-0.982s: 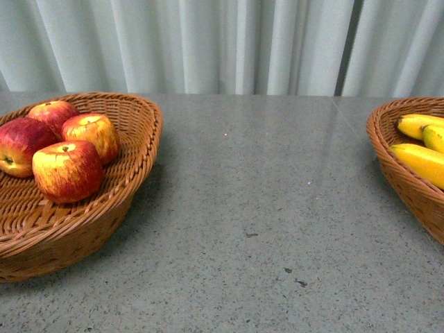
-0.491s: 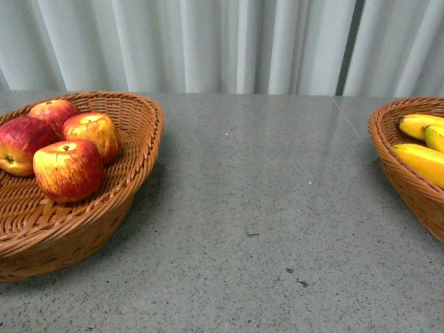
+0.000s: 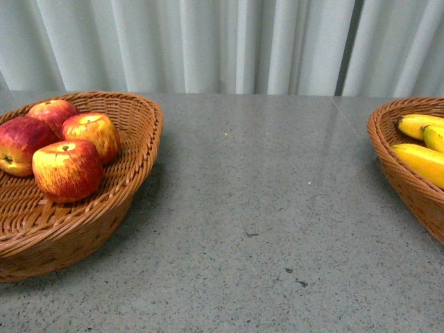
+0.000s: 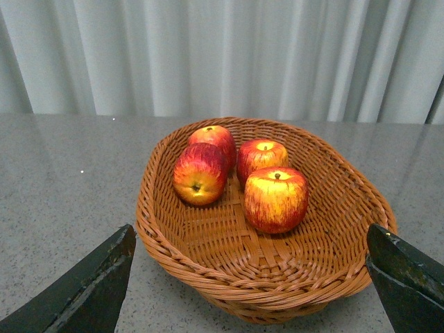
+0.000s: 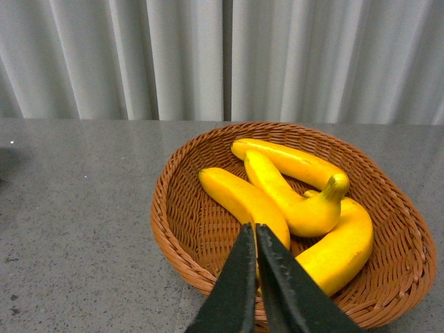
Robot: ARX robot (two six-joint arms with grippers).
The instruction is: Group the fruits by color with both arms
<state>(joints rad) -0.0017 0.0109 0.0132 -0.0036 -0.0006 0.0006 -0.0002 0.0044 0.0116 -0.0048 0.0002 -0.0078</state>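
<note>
While neither arm is seen from the front, four red apples [image 3: 67,168] are found gathered in a wicker basket [image 3: 132,182] at the left of the grey counter [image 3: 263,208]. One apple lies nearest the front, two are set side by side behind it, and a fourth is tucked at the back; they are packed close, touching or nearly so. Bare counter is seen between this basket and a second wicker basket [image 3: 399,173] at the right edge, where yellow bananas [image 3: 420,161] are partly cut off by the frame. Pale curtains [image 3: 222,45] are hung behind the counter.

From the left wrist, the left end effector [image 4: 246,291] is shown spread wide, its two dark fingers [image 4: 90,288] held at either side of the apple basket [image 4: 208,267], nothing being gripped. The four apples [image 4: 275,199] are seen resting inside.

From the right wrist, the right end effector [image 5: 255,277] is shown with its fingers pressed together, nothing between them, in front of the banana basket [image 5: 173,236]. Four bananas [image 5: 277,184] are piled inside, overlapping one another.
</note>
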